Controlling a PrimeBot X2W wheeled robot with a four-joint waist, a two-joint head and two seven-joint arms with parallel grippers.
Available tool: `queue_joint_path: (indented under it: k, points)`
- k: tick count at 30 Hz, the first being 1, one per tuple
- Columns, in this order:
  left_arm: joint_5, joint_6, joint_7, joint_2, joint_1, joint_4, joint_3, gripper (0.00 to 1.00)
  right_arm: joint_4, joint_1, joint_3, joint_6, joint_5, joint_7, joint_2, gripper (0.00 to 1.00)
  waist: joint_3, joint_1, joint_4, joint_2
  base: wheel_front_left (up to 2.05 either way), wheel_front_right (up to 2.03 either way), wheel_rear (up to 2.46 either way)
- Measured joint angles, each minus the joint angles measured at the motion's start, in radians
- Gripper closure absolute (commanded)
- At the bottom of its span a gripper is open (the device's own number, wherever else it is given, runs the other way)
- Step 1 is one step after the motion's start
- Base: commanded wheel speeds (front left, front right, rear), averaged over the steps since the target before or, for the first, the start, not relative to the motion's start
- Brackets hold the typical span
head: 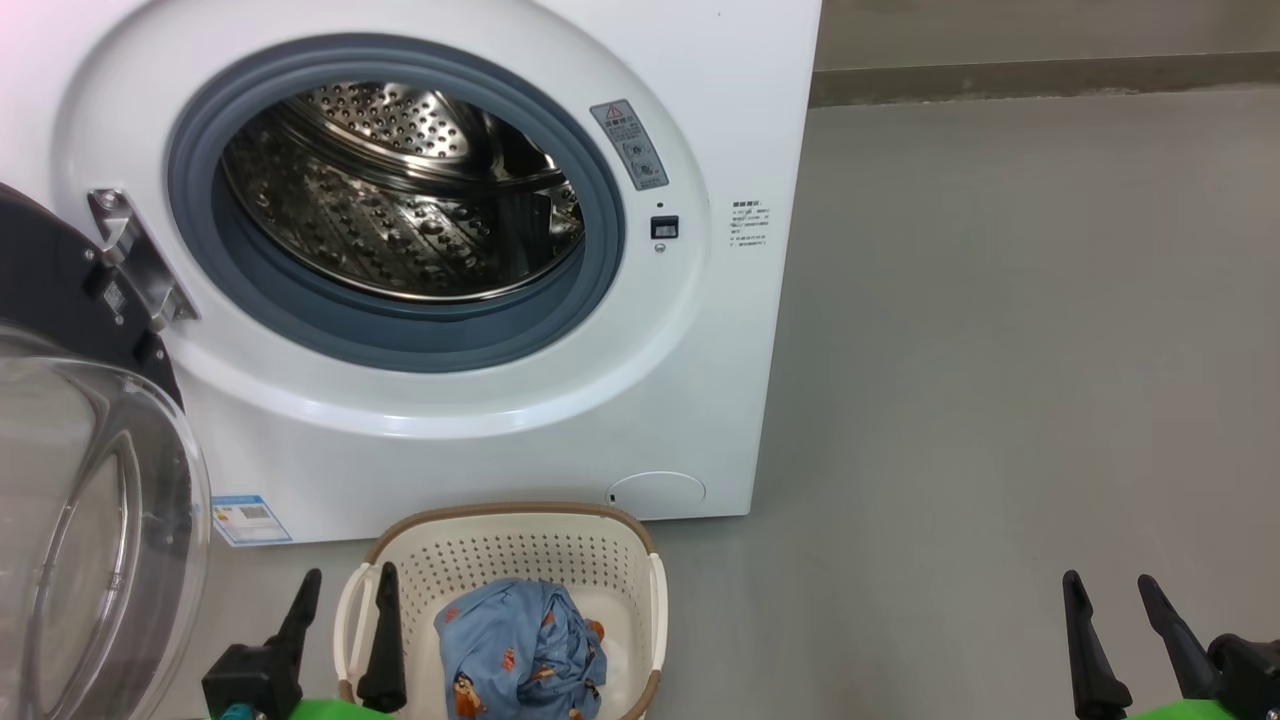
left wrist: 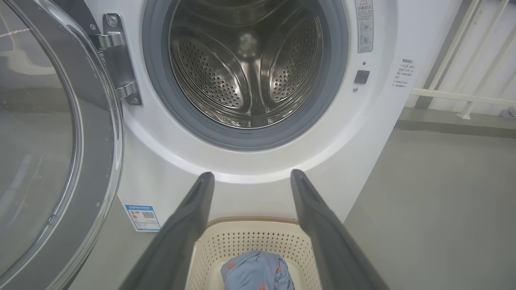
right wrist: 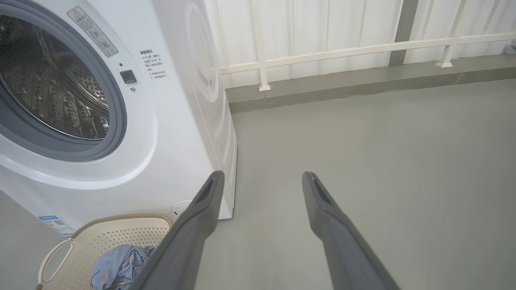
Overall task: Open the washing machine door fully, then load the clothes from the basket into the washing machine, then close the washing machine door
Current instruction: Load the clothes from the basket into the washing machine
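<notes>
The washing machine door (head: 40,270) is swung out to the left on its steel hinge (head: 140,260), so that the mouth of the washing machine (head: 500,440) is free and the steel drum (head: 400,190) can be seen inside the grey-blue gasket (head: 400,340). No fabric is seen in the drum. The basket (head: 520,550) is set on the grey floor (head: 1000,350) just below the opening, close to the front panel, which is judged to keep the way from basket to drum short. One bundle of the clothes (head: 520,650), light blue with small orange-brown figures, is lying at the bottom of the basket. The left gripper (head: 347,585) is held at the left handle side of the basket, its two dark fingers spread wide with nothing between them. In the left wrist view it is pointed over the basket toward the drum. The right gripper (head: 1110,585) is held well apart to the right, over bare floor, also spread wide and empty. The door step is judged to be done and the loading not yet begun. The left gripper is judged better placed for the first pick, because the bundle lies just beside it. The open door is near its outer side and could be struck by the arm.
</notes>
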Motion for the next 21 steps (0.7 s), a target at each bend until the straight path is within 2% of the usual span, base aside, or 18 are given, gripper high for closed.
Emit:
queue_joint_path:
  k: [15,21]
  points:
    - [0.0,0.003,0.0,-0.005,-0.001,0.034,-0.012,0.0,0.001,0.0,0.005,0.0,0.0,-0.001,0.0,0.0,0.013,0.0,0.003,0.0,0.0,0.0,0.0]
    - [0.0,-0.008,0.0,-0.031,-0.037,0.092,-0.038,0.0,-0.017,-0.008,0.008,0.0,-0.001,0.001,0.0,0.0,0.043,0.0,-0.003,0.0,0.0,0.0,0.0]
